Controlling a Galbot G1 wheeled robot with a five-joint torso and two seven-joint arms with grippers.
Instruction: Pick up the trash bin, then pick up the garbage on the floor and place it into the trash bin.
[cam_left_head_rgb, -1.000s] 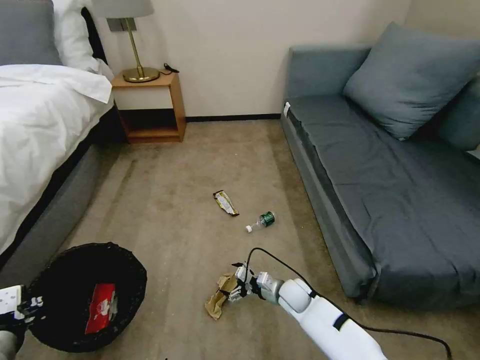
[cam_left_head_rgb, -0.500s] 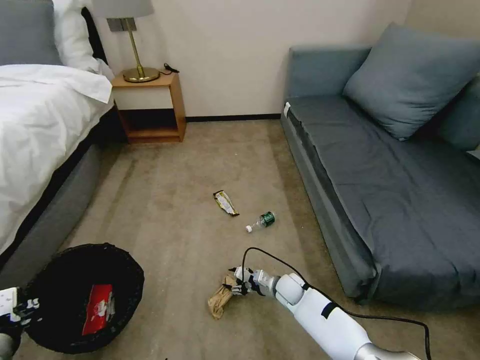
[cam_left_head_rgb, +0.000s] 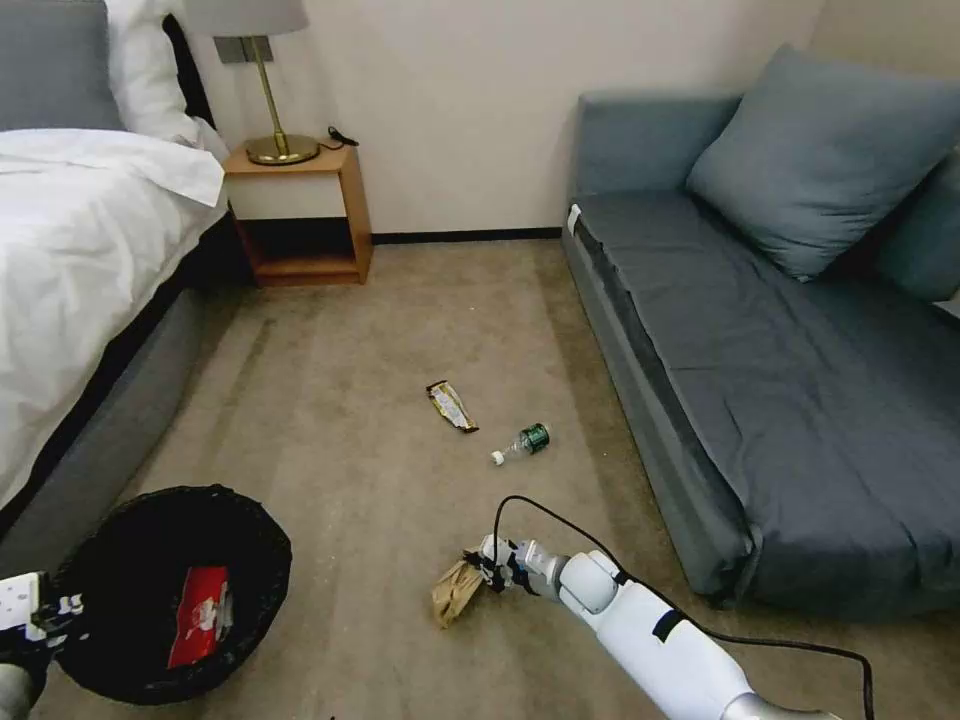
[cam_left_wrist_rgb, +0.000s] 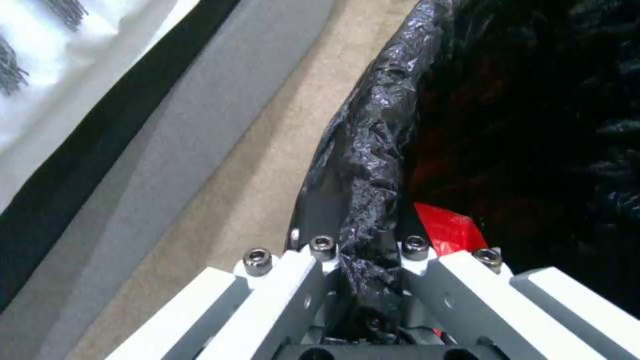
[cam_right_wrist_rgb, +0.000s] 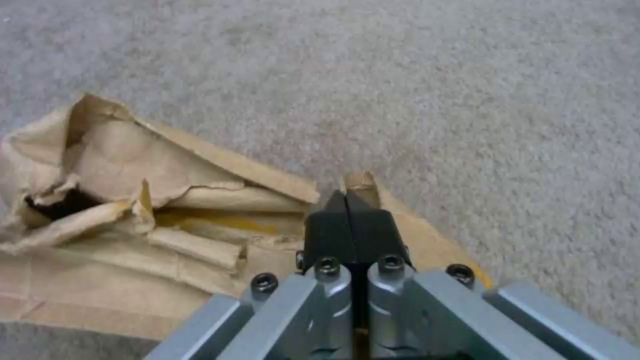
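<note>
The black-lined trash bin (cam_left_head_rgb: 255, 530) is at the lower left of the head view. My left gripper (cam_left_head_rgb: 48, 615) is shut on its near rim, and the left wrist view shows the crinkly liner (cam_left_wrist_rgb: 373, 150) pinched in the gripper (cam_left_wrist_rgb: 363, 272). A red snack packet (cam_left_head_rgb: 200, 617) lies inside the bin. My right gripper (cam_left_head_rgb: 490, 572) is low over the floor (cam_left_head_rgb: 360, 470), shut on an edge of the crumpled brown paper bag (cam_left_head_rgb: 455, 592). In the right wrist view its tips (cam_right_wrist_rgb: 347, 210) meet on the bag (cam_right_wrist_rgb: 133, 200). A dark-and-gold wrapper (cam_left_head_rgb: 452, 406) and a small bottle (cam_left_head_rgb: 524, 442) lie farther out.
A bed (cam_left_head_rgb: 80, 250) runs along the left and a grey sofa (cam_left_head_rgb: 760, 350) along the right. A wooden nightstand (cam_left_head_rgb: 300, 215) with a lamp stands at the back wall. A black cable (cam_left_head_rgb: 560, 520) arcs off my right wrist. Open carpet lies between bin and bag.
My right gripper has closed on the paper bag and shifted slightly right; the bag bunched up and moved with it. The bin and left gripper barely moved.
</note>
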